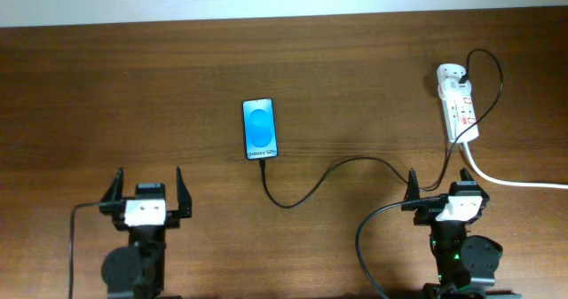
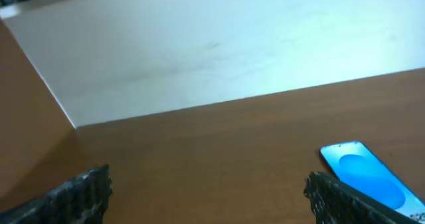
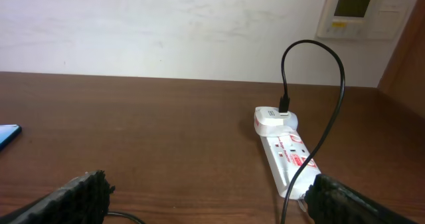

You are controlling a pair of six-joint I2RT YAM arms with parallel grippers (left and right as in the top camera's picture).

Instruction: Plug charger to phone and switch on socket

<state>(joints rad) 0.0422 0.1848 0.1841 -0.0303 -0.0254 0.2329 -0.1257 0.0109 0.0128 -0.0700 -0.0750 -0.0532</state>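
At frame centre, the phone point(image 1: 259, 129) runs top-to-bottom, charger point(image 1: 362, 160) tip at its lower end, upper right of the wide left fingers point(image 1: 179, 191); right fingers point(image 1: 411, 191), equally wide, farther off.

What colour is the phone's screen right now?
Lit blue; the phone shows it best in the overhead view.

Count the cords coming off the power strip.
2. The black charger runs from the white adapter at the socket's far end towards the phone; the thick white cord leaves its near end, heading right. None seem hidden.
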